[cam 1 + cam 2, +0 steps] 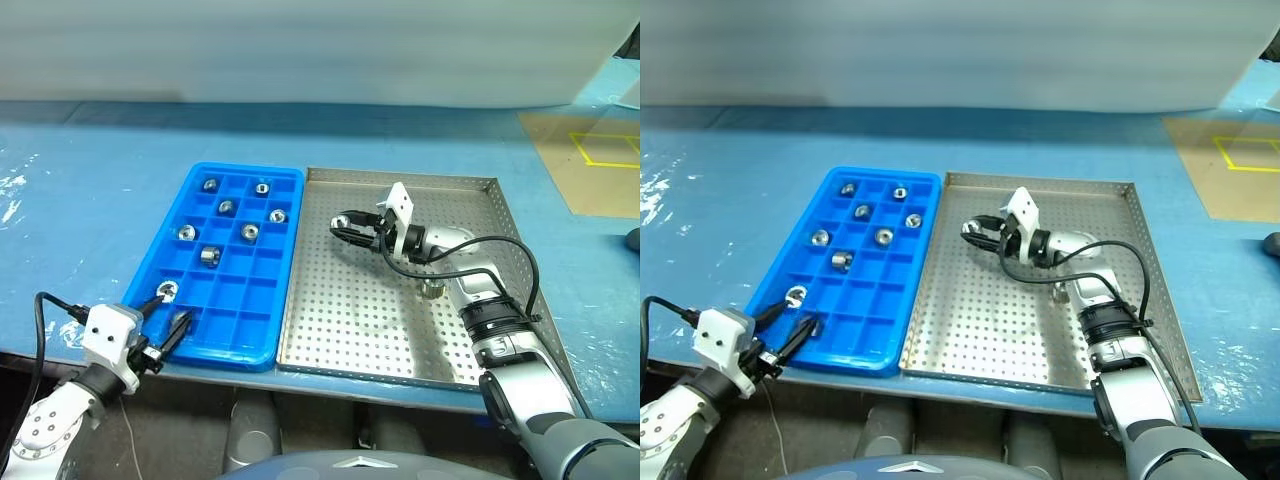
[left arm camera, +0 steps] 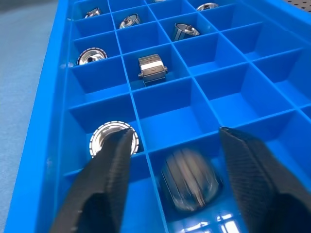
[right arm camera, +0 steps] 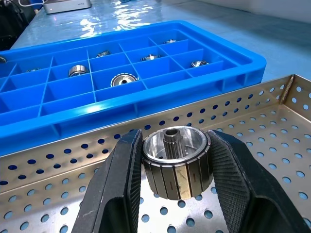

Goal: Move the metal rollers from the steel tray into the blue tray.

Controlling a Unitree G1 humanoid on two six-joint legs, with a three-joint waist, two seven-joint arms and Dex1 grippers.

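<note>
Ribbed black right gripper (image 3: 175, 174) clamps a shiny grooved roller (image 3: 176, 162) over the perforated steel tray (image 3: 272, 145); left gripper (image 2: 175, 160) spread wide.

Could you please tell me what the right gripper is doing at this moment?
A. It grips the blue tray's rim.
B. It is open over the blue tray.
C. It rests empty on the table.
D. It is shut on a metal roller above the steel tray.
D: the right gripper has its two black fingers clamped on either side of a metal roller, with the perforated steel tray beneath it.
</note>
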